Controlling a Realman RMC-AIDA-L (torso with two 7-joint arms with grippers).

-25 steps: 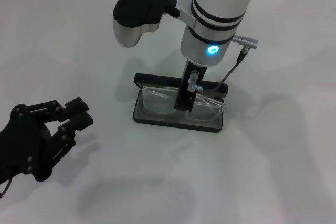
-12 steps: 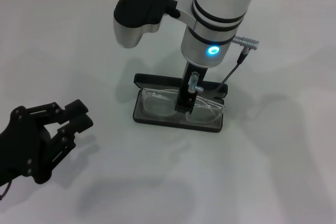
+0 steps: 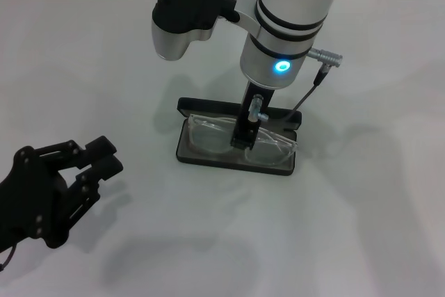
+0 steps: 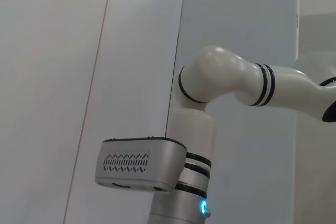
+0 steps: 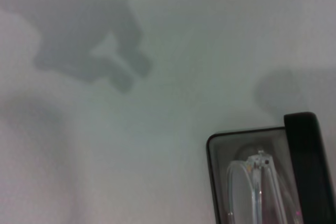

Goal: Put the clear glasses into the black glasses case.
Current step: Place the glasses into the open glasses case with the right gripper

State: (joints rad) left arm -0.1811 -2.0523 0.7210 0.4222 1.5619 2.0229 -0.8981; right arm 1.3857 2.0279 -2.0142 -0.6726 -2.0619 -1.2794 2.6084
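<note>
Head view: my right hand (image 3: 245, 133) sits closed on the glasses (image 3: 236, 140), now just above the case (image 3: 191, 156); next I lower them into it. Left hand (image 3: 83, 172) idles nearly closed, empty

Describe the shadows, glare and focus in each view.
Head view: sharp, with soft shadows on the table, and a glowing blue ring light above the right pincer. Right wrist view: blurred, with a hand-shaped shadow beyond the black glasses case. Left wrist view: evenly lit wall and arm, without glare.
</note>
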